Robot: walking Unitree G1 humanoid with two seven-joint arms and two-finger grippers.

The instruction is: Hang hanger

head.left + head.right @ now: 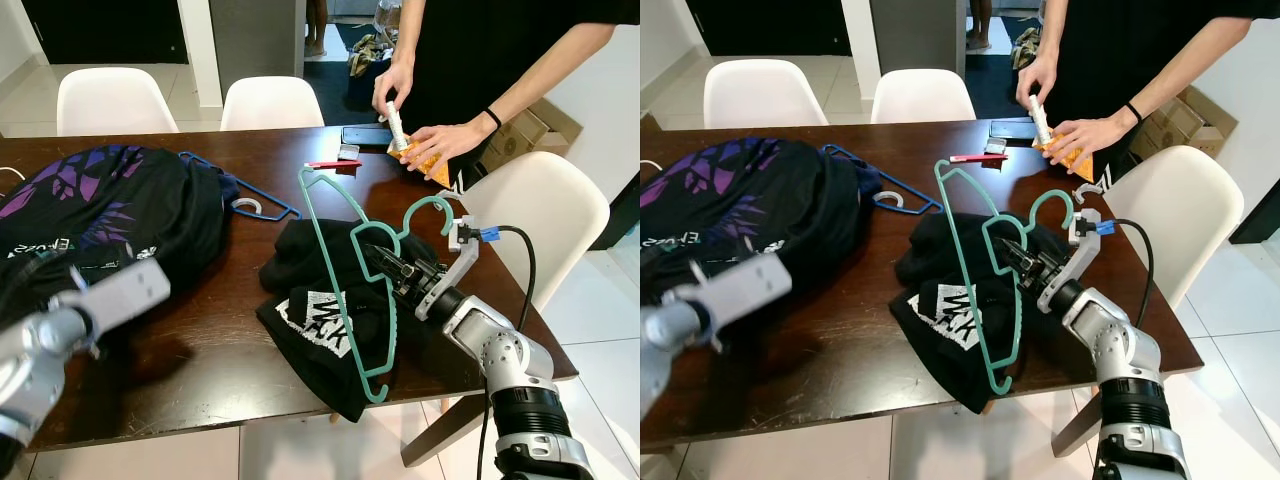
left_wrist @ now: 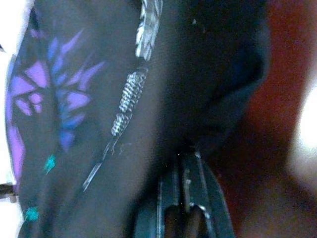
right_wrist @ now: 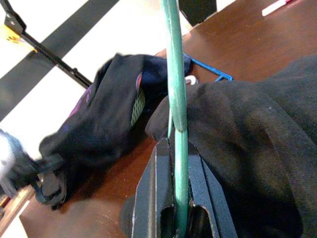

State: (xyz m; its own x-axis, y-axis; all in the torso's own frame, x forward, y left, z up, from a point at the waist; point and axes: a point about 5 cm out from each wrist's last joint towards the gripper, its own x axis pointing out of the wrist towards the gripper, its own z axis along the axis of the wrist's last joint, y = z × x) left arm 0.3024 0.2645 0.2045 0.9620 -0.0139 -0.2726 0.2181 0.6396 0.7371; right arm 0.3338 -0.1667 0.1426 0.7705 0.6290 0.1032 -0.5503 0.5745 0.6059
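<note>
A teal plastic hanger (image 1: pixel 322 240) is lifted and tilted above a black T-shirt with white print (image 1: pixel 300 255) on the dark wooden table (image 1: pixel 200 360). My right gripper (image 1: pixel 380 262) is shut on the hanger's frame just below its hook; in the right wrist view the teal bar (image 3: pixel 177 99) runs between the two black fingers (image 3: pixel 157 168). My left arm (image 1: pixel 90 300) is low at the table's near left, over a dark garment with purple print (image 1: pixel 100 200). Its fingers (image 2: pixel 195 188) lie close together above that cloth.
A blue hanger (image 1: pixel 260 190) lies beside the patterned garment. A person stands at the far right, hands (image 1: pixel 440 140) holding a tube and an orange packet. A phone (image 1: pixel 365 135) and red pen (image 1: pixel 335 164) lie near them. White chairs (image 1: pixel 545 215) ring the table.
</note>
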